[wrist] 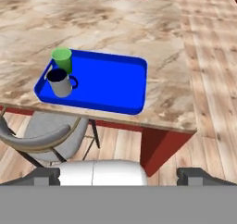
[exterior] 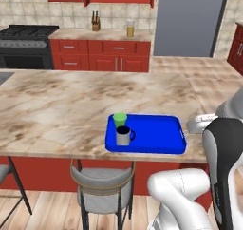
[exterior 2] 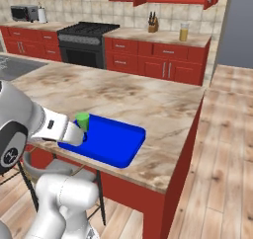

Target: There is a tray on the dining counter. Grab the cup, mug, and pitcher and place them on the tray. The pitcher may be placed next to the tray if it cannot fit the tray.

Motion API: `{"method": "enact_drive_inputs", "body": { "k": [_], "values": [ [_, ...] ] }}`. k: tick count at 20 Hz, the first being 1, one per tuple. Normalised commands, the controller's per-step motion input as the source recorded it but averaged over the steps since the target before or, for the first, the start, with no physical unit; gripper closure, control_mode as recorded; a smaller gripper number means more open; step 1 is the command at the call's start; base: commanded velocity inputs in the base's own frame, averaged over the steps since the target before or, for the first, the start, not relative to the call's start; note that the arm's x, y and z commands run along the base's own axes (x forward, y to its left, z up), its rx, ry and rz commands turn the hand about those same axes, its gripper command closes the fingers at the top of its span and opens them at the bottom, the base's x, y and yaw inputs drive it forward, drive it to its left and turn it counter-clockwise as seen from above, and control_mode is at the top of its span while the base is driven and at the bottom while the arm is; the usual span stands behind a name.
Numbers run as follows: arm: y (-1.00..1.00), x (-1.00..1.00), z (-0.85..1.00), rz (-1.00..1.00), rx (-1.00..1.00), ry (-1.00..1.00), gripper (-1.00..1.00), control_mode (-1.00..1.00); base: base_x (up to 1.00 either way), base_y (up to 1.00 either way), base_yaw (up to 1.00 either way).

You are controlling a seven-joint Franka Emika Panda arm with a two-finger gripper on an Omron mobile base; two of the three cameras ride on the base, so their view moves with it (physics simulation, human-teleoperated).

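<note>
mug [exterior 2: 83, 137] half behind white arm [exterior 2: 54, 127]

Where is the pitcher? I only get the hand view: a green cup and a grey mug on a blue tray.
Observer: The pitcher stands across the room, on the wall counter.
Visitor: What's near it?
Observer: A knife block, to its left on that counter as both base views show it.
Visitor: And further left?
Observer: A black stove.
</note>
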Motion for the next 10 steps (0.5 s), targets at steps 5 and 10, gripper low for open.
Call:
{"method": "enact_drive_inputs", "body": {
  "k": [5,10],
  "values": [
    [0.00,0.00,0.00,0.00,0.00,0.00,-1.00,1.00,-0.92,-0.96,-0.08],
    [0.00,0.00,0.00,0.00,0.00,0.00,-1.00,1.00,-0.41,-1.00,-0.13]
  ]
}}
